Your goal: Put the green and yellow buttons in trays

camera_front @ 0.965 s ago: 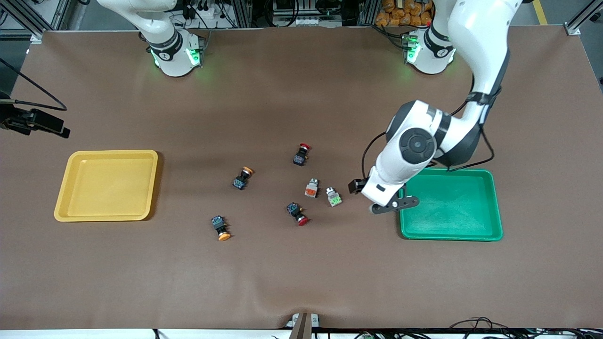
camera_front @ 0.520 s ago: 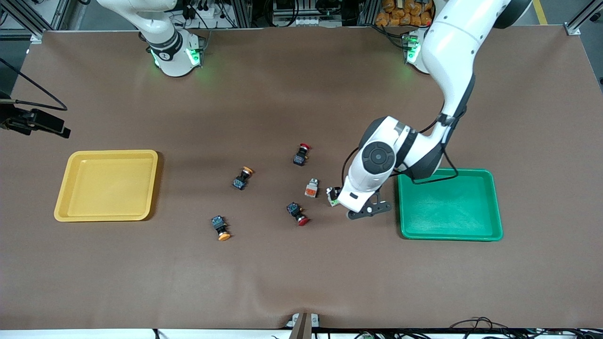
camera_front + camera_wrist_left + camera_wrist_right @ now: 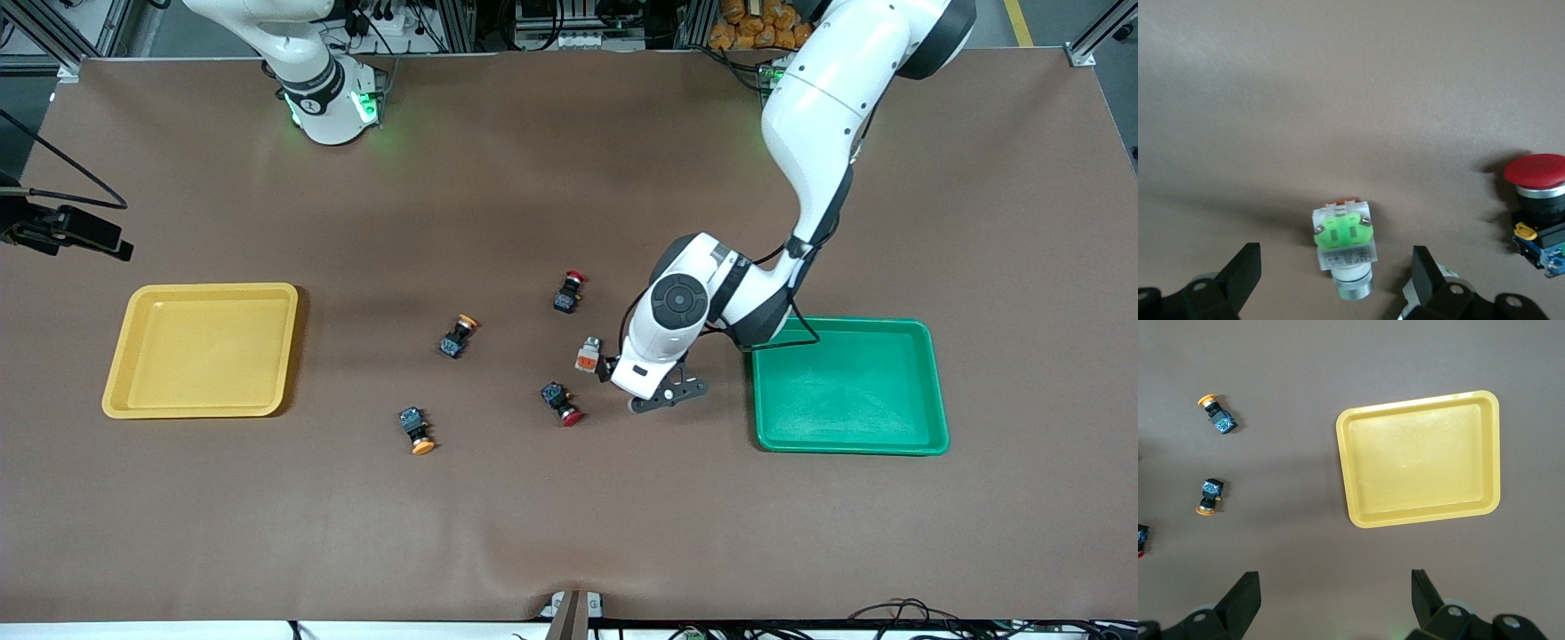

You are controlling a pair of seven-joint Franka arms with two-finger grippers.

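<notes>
Left gripper now shifted over the green button, fingers spread wide, empty, button between them.

My table covering is plain brown. On it sit a yellow tray and a green tray. One button has a silver-white body and bright green face. Two buttons are black with orange-yellow caps; two more are black with red caps. My fingers are black, my arms white
</notes>
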